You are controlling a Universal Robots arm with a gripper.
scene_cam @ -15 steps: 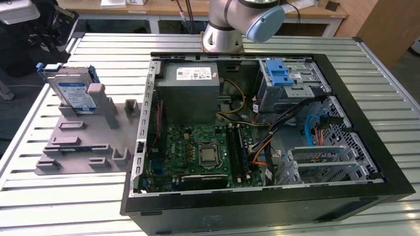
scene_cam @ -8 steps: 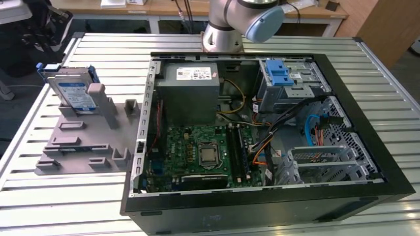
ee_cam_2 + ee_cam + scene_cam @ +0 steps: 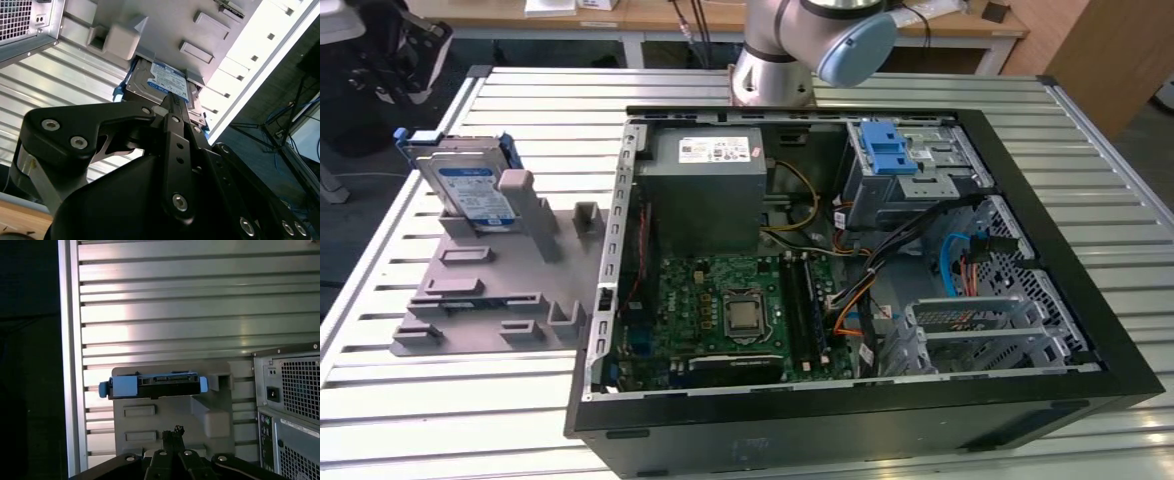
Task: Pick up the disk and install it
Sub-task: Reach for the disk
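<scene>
Approach step, nothing picked yet: my gripper (image 3: 175, 433) hung clear of the blue-framed metal hard disk (image 3: 155, 385), jaws together and empty. The disk stood on edge in the grey plastic stand (image 3: 480, 290), beside the open black computer case (image 3: 854, 418). By my reckoning, a grasp called for jaws parted and squared across its frame.

Work table (image 3: 440, 420): slatted bare-metal top with ribs running along its length and a raised rail at each edge.
Bench (image 3: 654, 15): light wooden top on white legs, standing just behind the table's far side in the exterior view.
Wooden panel (image 3: 1101, 55): brown upright board at the far corner, on the exterior view's right.
Floor (image 3: 260, 145): dark grey, seen past the table edge in the second wrist view.
Stand legs (image 3: 292, 107): thin black struts resting on the floor, well apart from the table.
Glare band (image 3: 125, 332): bright reflection across the slats in the first wrist view, indicating light from overhead.
</scene>
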